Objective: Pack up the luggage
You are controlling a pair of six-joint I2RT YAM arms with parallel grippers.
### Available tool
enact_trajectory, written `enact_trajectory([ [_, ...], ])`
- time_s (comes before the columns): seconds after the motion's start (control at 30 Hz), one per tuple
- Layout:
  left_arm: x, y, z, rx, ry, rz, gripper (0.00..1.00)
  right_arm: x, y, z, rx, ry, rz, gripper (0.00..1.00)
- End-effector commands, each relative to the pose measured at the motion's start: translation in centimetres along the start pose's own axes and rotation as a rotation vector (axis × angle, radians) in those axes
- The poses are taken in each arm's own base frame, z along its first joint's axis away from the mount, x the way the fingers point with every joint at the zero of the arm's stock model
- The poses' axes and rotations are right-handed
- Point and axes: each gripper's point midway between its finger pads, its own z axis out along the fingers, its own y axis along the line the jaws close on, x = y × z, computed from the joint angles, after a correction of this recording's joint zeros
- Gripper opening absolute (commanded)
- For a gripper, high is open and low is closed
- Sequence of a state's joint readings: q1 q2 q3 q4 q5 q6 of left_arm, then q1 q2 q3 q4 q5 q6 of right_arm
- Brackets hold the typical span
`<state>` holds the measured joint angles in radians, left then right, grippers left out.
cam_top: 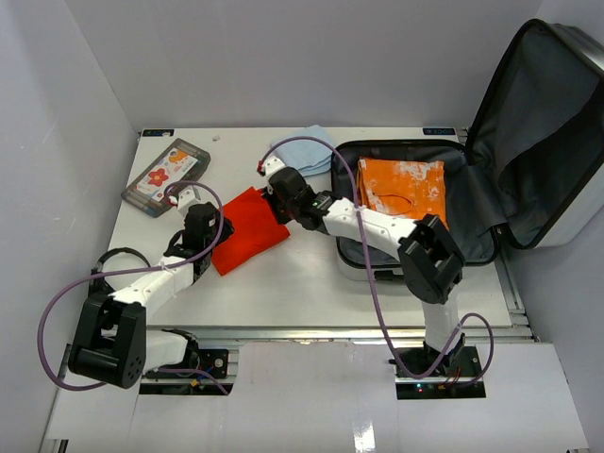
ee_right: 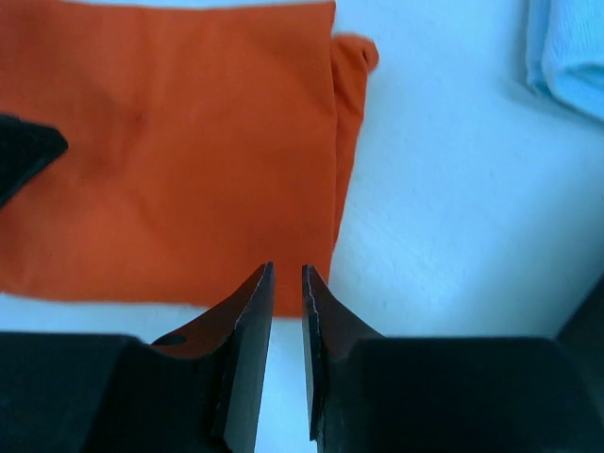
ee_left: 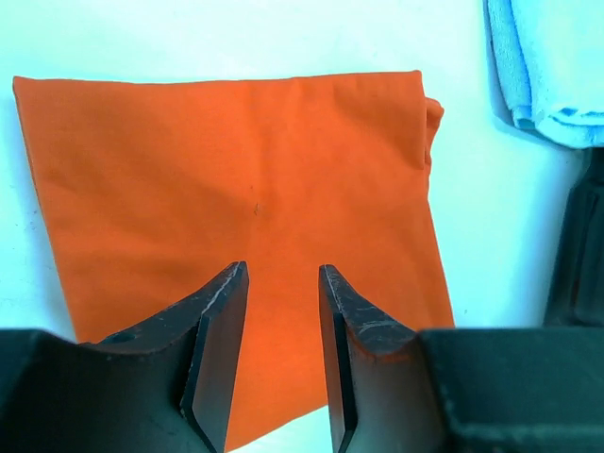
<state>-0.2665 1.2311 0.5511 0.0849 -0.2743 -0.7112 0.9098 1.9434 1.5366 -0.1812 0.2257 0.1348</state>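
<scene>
The luggage (cam_top: 472, 203) lies open at the right, its lid (cam_top: 543, 123) standing up with dark grey lining. An orange packet (cam_top: 403, 187) lies inside. A folded red-orange cloth (cam_top: 247, 231) lies flat on the table left of it. My left gripper (cam_top: 215, 238) is over the cloth's left edge, open and empty, with the cloth (ee_left: 236, 179) ahead of its tips (ee_left: 283, 269). My right gripper (cam_top: 272, 203) is over the cloth's right corner (ee_right: 179, 151). Its jaws (ee_right: 287, 269) are a narrow gap apart with nothing between them.
A light blue cloth (cam_top: 304, 151) lies behind the right gripper, also in the wrist views (ee_left: 552, 75) (ee_right: 571, 52). A flat grey case with a red flower (cam_top: 166, 176) lies at the back left. Grey walls enclose the table on both sides.
</scene>
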Motion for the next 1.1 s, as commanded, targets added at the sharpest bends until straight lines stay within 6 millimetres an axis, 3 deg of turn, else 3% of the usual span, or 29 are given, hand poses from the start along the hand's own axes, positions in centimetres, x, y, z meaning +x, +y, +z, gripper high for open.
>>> enact_trajectory([
  [0.0,-0.3,-0.5,0.4,0.024,-0.028,-0.077,0.45,-4.9,-0.1,2.9,-0.024,-0.111,-0.074,0.22],
  [0.27,0.1,-1.0,0.3,0.084,-0.056,-0.175,0.48,-6.0,-0.3,8.0,-0.053,-0.164,-0.035,0.13],
  [0.33,0.2,-1.2,0.3,0.098,-0.056,-0.192,0.49,-5.2,-0.8,9.9,-0.068,-0.146,-0.011,0.11],
  [0.4,1.0,-1.0,0.3,0.110,-0.044,-0.203,0.50,-5.8,-0.9,10.9,-0.103,-0.159,0.031,0.09],
  [0.57,3.0,0.2,0.1,0.112,-0.018,-0.205,0.50,-4.8,-1.7,13.6,-0.135,-0.184,0.098,0.08],
  [0.8,2.3,0.2,0.1,0.104,-0.043,-0.193,0.51,-3.0,-3.1,14.7,-0.141,-0.159,0.118,0.08],
  [0.93,2.5,0.8,0.1,0.083,-0.051,-0.196,0.51,-3.3,-4.0,14.3,-0.116,-0.164,0.103,0.08],
  [1.07,2.0,0.8,0.4,0.068,-0.065,-0.191,0.52,-4.6,-4.7,12.7,-0.082,-0.190,0.077,0.08],
])
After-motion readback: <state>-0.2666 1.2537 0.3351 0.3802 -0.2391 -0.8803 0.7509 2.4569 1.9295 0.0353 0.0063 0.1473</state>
